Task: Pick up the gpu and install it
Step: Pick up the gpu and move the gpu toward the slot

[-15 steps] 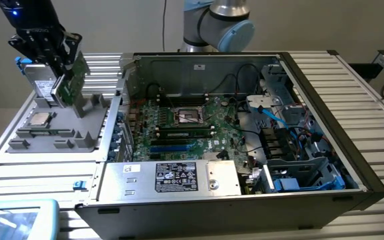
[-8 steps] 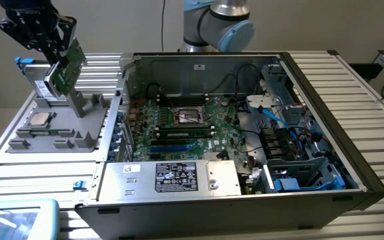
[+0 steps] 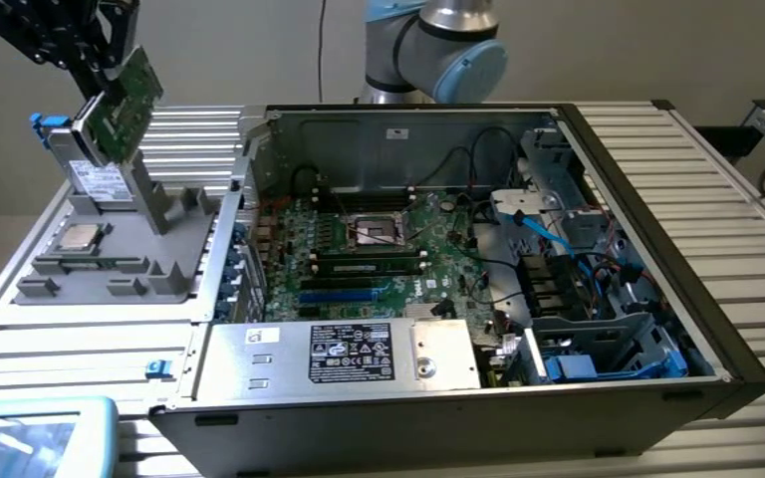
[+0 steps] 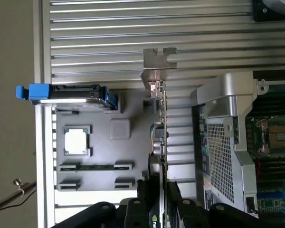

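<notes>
The gpu (image 3: pixel 125 102), a green card, hangs tilted in the air at the exterior view's upper left, above the grey parts holder (image 3: pixel 156 214). My black gripper (image 3: pixel 99 72) is shut on its upper part. In the wrist view the gpu (image 4: pixel 163 137) is seen edge-on, with its silver end bracket (image 4: pixel 158 61) at the far end and my gripper (image 4: pixel 162 197) closed on it from both sides. The card is lifted off the holder and lies to the exterior view's left of the open computer case (image 3: pixel 648 199).
The grey holder carries a processor chip (image 3: pixel 80 237), a memory stick (image 3: pixel 91 264) and a drive with blue tabs (image 3: pixel 95 171). Inside the case are the green motherboard (image 3: pixel 356 249), a silver power supply (image 3: pixel 343 354) and blue cables (image 3: pixel 542 224). The arm's base (image 3: pixel 429 50) stands behind the case.
</notes>
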Available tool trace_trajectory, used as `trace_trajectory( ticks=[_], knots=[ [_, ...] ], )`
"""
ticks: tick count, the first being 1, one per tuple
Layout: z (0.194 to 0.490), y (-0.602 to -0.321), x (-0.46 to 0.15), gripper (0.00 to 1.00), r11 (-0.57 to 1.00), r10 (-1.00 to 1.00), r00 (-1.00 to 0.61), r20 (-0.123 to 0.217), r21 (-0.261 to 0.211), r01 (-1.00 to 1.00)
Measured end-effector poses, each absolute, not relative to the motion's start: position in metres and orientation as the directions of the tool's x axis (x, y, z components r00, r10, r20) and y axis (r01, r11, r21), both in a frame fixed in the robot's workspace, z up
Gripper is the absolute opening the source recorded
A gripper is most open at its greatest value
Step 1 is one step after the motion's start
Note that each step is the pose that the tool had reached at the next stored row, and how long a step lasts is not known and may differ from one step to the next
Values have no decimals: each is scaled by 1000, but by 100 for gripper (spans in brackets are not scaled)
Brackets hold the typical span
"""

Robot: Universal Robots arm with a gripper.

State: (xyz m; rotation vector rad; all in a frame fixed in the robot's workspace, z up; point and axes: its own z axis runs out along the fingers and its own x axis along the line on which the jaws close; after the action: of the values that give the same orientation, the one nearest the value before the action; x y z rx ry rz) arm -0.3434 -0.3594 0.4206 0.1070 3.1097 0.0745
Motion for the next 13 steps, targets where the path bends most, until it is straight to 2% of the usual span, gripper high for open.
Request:
trace_trajectory(
  ticks=[3, 8, 13],
  knots=[
    [431, -359, -343, 27, 996, 69, -997, -32, 49, 68],
    [431, -359, -343, 27, 997, 68, -997, -32, 49, 67],
    [432, -359, -343, 27, 999, -16, -999, -33, 49, -18]
  ],
)
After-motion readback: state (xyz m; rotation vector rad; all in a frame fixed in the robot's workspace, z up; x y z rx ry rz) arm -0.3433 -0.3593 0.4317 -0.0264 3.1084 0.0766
